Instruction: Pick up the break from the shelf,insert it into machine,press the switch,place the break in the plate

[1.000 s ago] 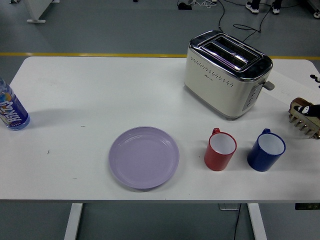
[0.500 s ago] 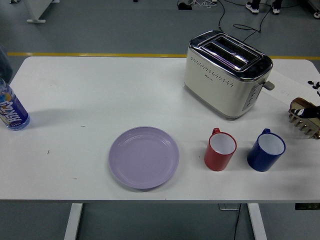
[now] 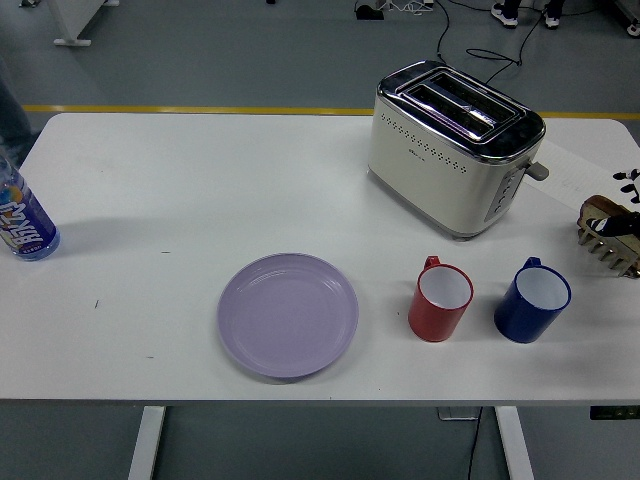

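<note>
White tabletop [image 3: 200, 190] fills the head view, with the wooden shelf [image 3: 610, 237] at its far right edge; whether bread sits in it is unclear. Only the dark fingertips of the right hand [image 3: 630, 180] show at the shelf, still apart. That hand is clearly the nearer one; the left is out of view. Left of the shelf stands the toaster [image 3: 455, 150], slots running diagonally, and the lilac plate [image 3: 288, 314] lies nearer. The bottle [image 3: 22, 222] label is unreadable.

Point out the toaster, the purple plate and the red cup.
toaster [image 3: 440, 165], head view, on its cream front side.
purple plate [image 3: 288, 314], head view, on its bare middle.
red cup [image 3: 438, 304], head view, on its outer wall.
</note>
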`<move>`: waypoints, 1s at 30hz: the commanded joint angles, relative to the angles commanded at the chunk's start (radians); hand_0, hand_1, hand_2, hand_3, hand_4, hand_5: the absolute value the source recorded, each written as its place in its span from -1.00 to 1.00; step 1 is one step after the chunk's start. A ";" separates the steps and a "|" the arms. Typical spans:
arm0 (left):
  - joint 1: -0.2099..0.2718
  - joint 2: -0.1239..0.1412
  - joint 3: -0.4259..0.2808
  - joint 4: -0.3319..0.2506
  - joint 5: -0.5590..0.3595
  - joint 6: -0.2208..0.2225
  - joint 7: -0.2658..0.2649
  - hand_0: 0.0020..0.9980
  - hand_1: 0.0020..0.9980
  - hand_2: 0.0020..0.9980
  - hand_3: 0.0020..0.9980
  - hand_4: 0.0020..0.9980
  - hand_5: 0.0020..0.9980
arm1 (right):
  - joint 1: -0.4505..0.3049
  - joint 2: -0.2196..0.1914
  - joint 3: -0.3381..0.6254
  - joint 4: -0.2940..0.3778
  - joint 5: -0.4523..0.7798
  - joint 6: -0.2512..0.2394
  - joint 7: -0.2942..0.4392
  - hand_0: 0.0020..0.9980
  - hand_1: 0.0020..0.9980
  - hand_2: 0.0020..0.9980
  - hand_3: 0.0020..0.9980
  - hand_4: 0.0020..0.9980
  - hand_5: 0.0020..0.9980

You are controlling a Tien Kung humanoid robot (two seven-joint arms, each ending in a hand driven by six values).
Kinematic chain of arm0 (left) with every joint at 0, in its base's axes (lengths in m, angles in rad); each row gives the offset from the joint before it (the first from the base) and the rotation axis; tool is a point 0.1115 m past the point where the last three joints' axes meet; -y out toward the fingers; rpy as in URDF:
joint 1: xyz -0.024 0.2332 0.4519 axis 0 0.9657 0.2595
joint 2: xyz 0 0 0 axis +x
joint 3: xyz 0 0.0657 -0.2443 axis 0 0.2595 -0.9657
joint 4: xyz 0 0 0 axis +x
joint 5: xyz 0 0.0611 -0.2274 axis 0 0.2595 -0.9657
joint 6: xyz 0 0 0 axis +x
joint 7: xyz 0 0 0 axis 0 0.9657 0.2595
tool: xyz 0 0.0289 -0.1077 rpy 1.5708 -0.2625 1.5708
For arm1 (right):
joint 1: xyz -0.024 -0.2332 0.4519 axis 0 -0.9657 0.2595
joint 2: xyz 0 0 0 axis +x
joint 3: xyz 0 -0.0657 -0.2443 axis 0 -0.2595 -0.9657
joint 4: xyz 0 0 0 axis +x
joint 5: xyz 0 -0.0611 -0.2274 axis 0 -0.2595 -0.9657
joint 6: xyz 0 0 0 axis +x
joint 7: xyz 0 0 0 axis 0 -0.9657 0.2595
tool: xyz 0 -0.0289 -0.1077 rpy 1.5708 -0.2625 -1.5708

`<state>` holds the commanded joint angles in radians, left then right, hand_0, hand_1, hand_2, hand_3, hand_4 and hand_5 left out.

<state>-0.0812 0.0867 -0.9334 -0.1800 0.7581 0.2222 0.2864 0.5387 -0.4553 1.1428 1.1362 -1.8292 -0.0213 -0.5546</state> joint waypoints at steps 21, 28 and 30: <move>-0.002 0.002 -0.002 0.000 0.000 0.002 0.000 0.27 0.01 0.00 0.12 -0.26 0.69 | 0.053 -0.019 -0.062 -0.019 -0.087 0.083 -0.084 0.11 0.08 0.27 0.39 0.42 -0.67; -0.004 0.002 -0.002 0.000 0.002 0.002 0.000 0.27 0.01 0.00 0.12 -0.26 0.69 | 0.064 -0.023 -0.079 -0.017 -0.098 0.076 -0.087 -0.07 -0.05 0.20 0.30 0.40 -0.68; -0.004 0.003 -0.002 0.000 0.001 0.002 0.000 0.28 0.01 -0.01 0.12 -0.26 0.69 | 0.068 -0.023 -0.086 -0.019 -0.100 0.075 -0.089 -0.34 -0.26 0.08 0.14 0.34 -0.70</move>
<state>-0.0848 0.0892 -0.9354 -0.1800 0.7591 0.2239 0.2863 0.6069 -0.4787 1.0567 1.1170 -1.9290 0.0537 -0.6433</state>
